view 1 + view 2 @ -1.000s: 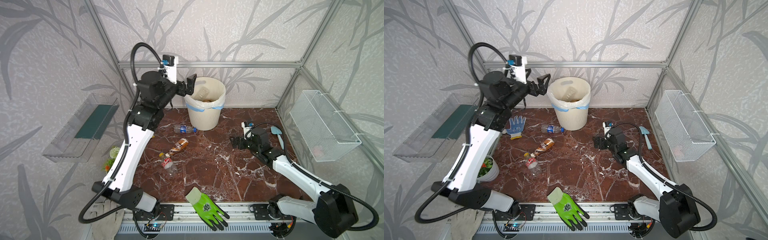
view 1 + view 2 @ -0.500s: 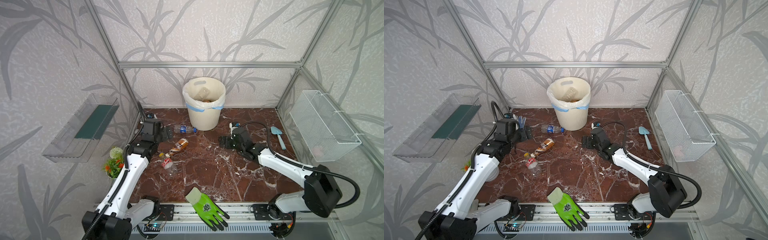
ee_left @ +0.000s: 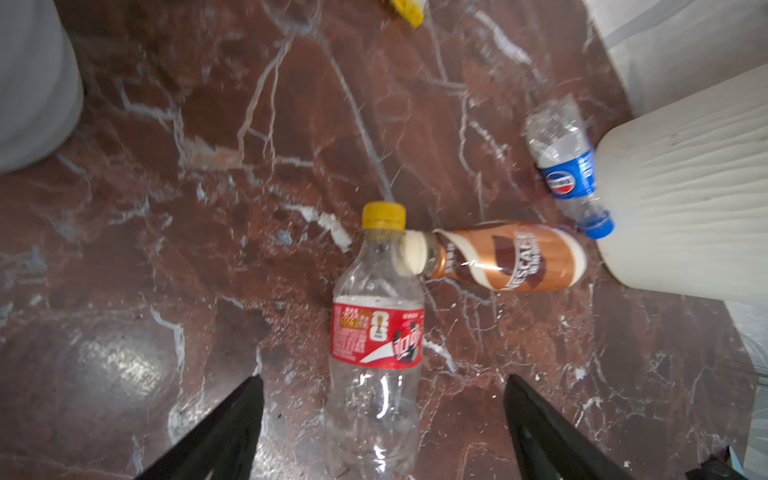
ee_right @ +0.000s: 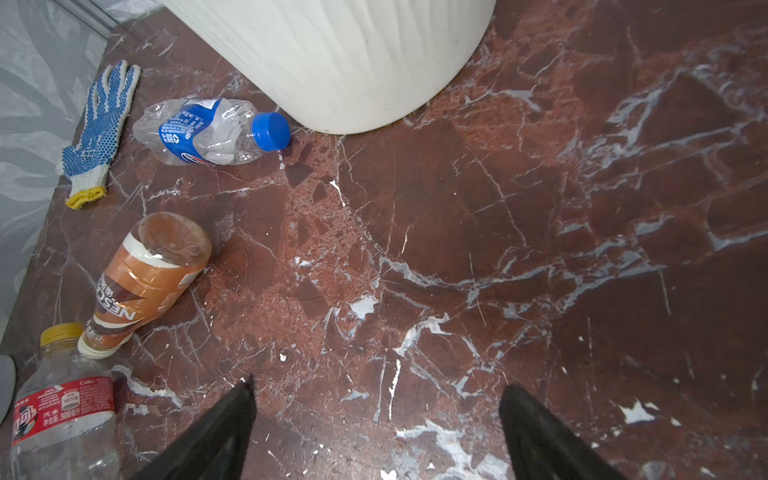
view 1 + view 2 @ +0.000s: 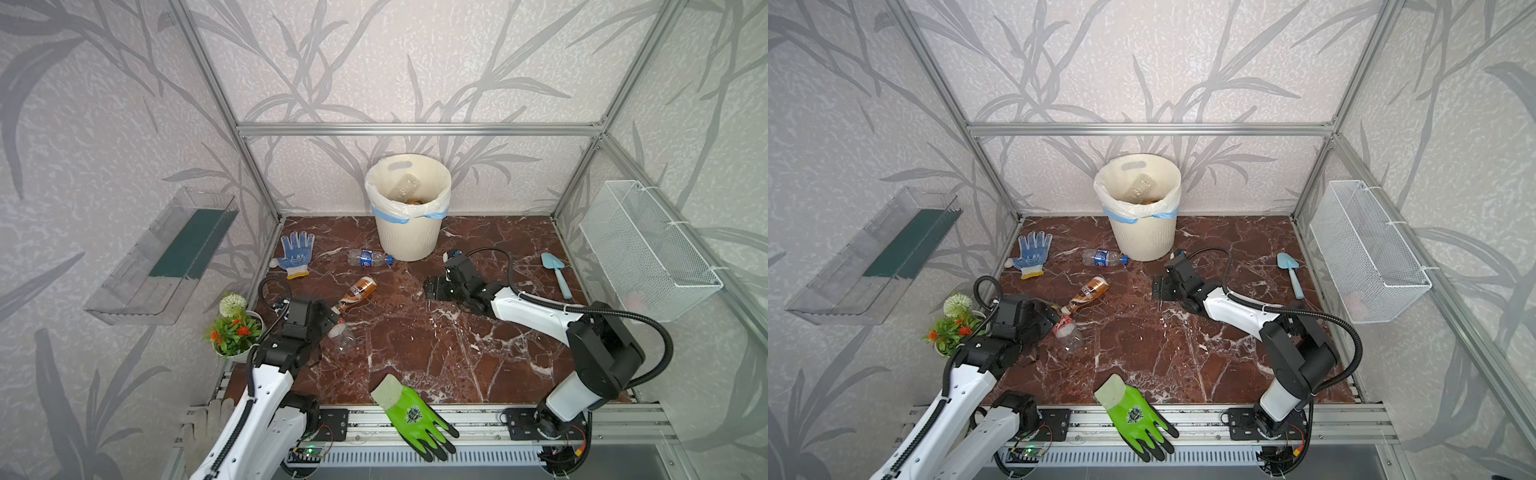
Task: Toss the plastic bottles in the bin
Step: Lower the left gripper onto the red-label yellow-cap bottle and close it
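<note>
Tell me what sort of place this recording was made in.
Probably a staged robot test cell, not a real room: an aluminium frame holds wallpapered panels around a marble-look floor, with the robot's mounting rail along its front edge.

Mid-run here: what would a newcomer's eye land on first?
Probably the bright green glove draped over the front rail, then the cream bin at the back, a clear bottle inside. Left of centre on the marble lie a blue-label bottle, a brown-label bottle and a red-label bottle, the last below the open left gripper.
</note>
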Available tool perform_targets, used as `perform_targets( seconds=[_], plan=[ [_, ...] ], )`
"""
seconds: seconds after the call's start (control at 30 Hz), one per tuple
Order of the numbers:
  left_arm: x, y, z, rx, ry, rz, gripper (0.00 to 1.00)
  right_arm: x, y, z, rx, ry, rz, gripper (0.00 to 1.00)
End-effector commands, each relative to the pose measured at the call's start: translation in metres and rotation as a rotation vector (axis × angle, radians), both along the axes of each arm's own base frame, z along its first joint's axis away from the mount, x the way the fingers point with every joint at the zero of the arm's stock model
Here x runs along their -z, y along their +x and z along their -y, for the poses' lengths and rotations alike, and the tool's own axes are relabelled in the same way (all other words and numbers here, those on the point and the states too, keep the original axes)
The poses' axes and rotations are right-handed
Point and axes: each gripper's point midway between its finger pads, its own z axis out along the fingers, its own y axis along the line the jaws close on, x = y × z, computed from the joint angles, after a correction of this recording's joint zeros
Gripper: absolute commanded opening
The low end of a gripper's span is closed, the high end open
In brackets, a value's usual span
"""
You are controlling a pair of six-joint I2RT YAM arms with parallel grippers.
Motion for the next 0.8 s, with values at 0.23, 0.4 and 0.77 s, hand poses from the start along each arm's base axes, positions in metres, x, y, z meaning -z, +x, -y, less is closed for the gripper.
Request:
perform_targets(
  seconds=[0.23,0.4,0.77],
  plan=[
    [0.024,0.012,0.017,-0.008,-0.106,-0.034,0.90,-0.008,0.008,-0.003,0.024,0.018,0.024,0.93],
    [0.030,0.022,0.027,0.053,-0.114,-0.050,0.90,-0.002,0.008,-0.003,0.029,0.017,0.023,0.93],
    [0.060,0.017,0.034,0.121,-0.095,-0.160,0.79,0.006,0.010,0.003,0.048,0.010,0.014,0.93]
  ],
)
